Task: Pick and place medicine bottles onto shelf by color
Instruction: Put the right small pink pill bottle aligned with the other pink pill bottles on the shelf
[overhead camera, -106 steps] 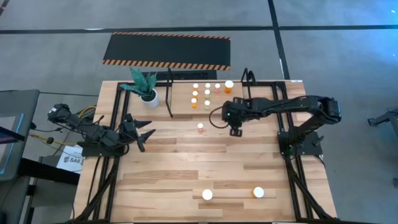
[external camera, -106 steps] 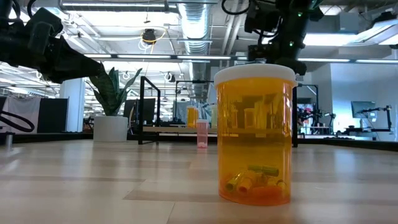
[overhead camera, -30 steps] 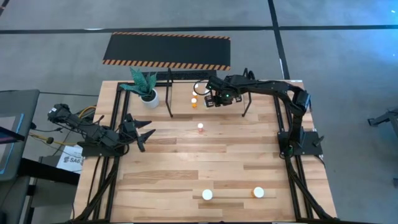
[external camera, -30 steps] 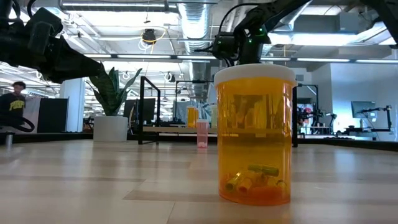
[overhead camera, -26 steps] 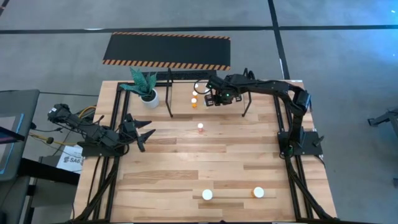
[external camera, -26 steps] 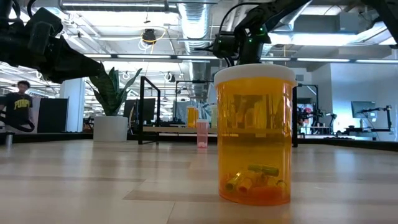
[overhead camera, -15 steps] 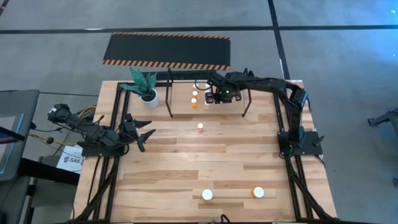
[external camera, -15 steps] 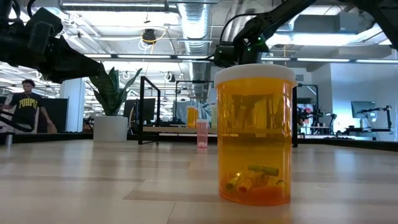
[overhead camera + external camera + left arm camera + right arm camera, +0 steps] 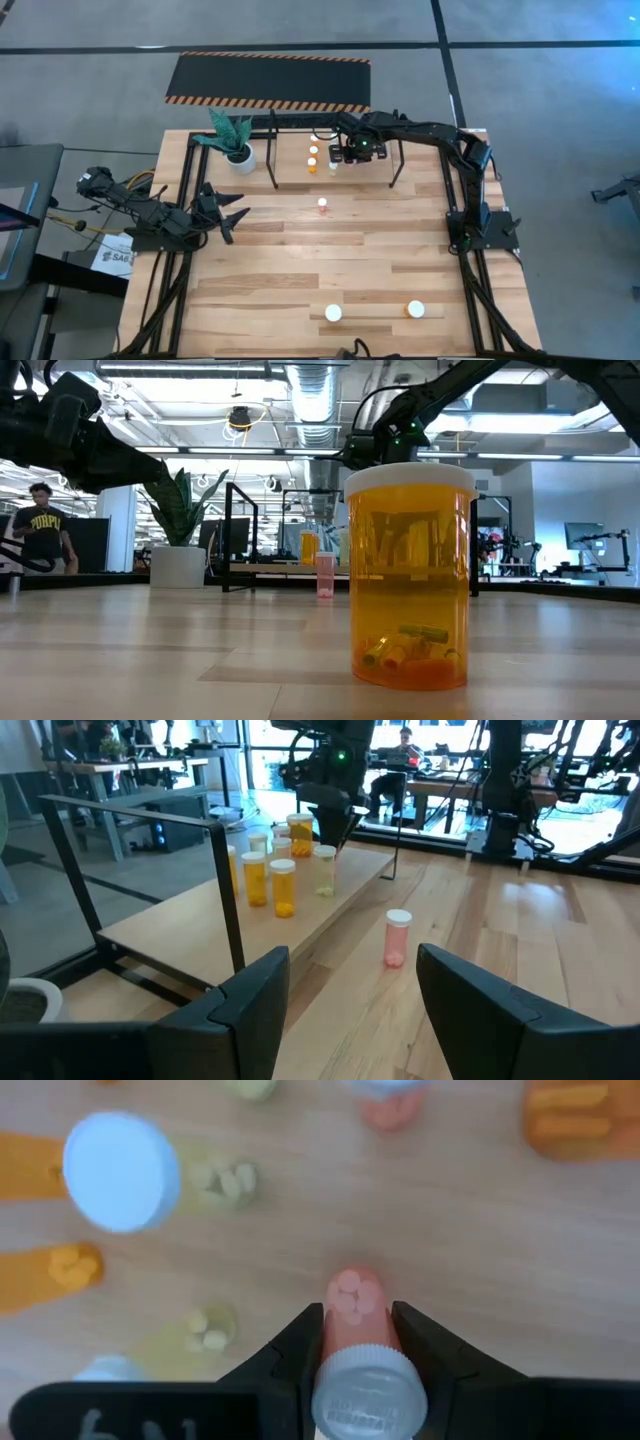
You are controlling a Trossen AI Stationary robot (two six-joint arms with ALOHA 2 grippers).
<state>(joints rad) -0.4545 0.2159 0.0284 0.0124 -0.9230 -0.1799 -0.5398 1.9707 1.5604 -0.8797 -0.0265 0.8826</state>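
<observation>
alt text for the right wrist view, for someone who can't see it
Seen from above, the right hand is shut on a pink bottle with a white cap, held over the shelf. Around it stand other bottles: an orange one, a white-capped one, and pale ones holding light pills.

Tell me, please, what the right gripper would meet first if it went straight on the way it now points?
Probably the bare wooden shelf. The right gripper, shut on a pink bottle, points down at open board between standing bottles; depth is unclear.
</observation>
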